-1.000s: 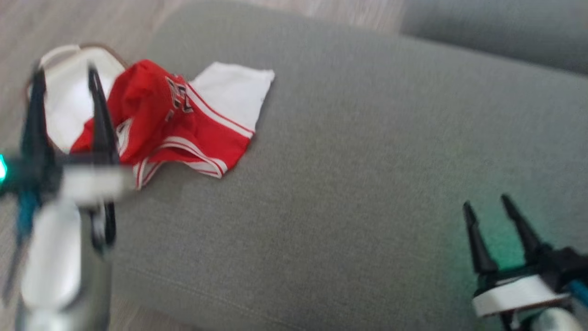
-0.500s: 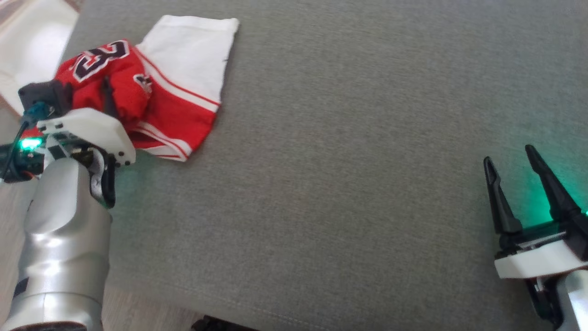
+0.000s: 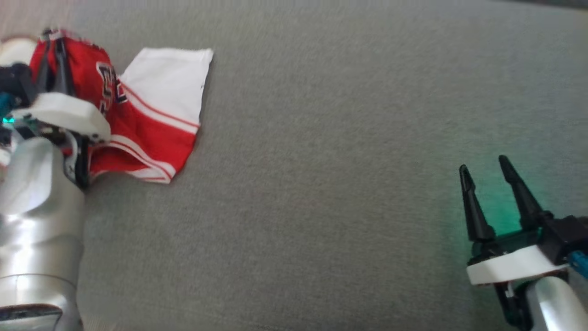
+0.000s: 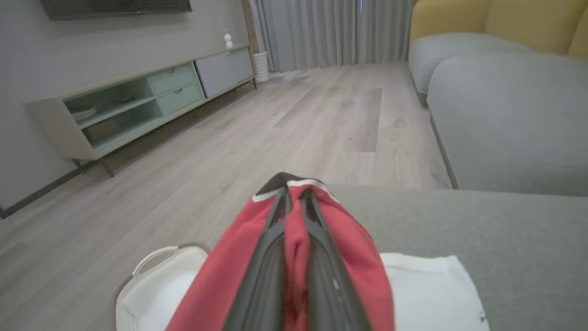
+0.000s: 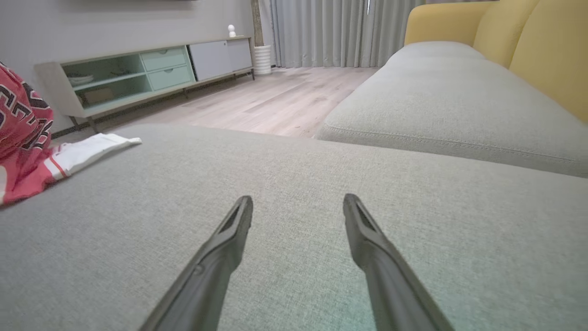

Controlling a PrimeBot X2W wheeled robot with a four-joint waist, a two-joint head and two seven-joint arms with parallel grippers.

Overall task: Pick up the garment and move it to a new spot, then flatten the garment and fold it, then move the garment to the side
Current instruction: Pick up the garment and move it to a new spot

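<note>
Your left end effector [image 4: 294,193] pinches the garment [image 3: 151,138], right end effector [image 3: 482,164] spread empty; lift clear of the sofa [image 3: 344,161].

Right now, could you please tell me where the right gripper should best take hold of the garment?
Likely the garment's white corner, coming from the robot's right across the cushion: it lies flat and free at the edge, away from the bunched red part pinched in the left gripper.

Dark print [image 3: 108,88] on the garment [image 3: 151,138] is too blurred to read
</note>
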